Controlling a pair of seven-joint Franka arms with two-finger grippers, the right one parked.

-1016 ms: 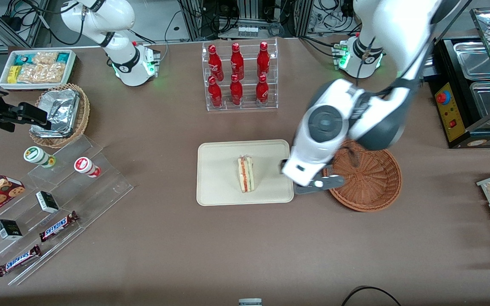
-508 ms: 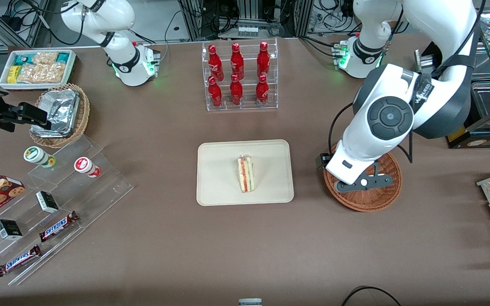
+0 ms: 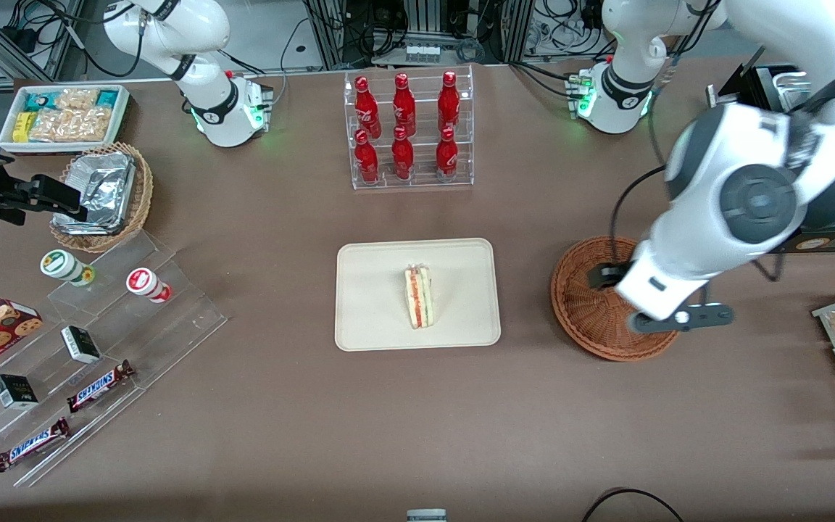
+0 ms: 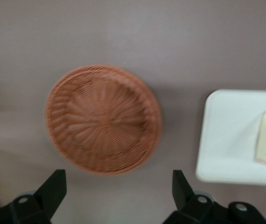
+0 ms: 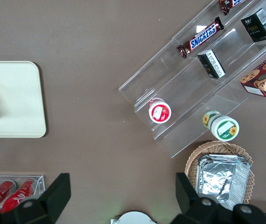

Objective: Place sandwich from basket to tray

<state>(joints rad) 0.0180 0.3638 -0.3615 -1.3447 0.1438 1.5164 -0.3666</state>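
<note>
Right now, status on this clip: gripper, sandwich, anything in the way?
Gripper open, empty, above the basket. Sandwich on the tray, nothing touching it. Basket empty. No obstruction seen.

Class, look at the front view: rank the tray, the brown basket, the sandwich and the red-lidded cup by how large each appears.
1. Tray, largest.
2. Basket; its full outline is partly covered by the arm, whose open claw hangs above it, but it looks smaller than the tray.
3. Sandwich.
4. Red-lidded cup, about alike with the sandwich; too close to rank firmly.
</note>
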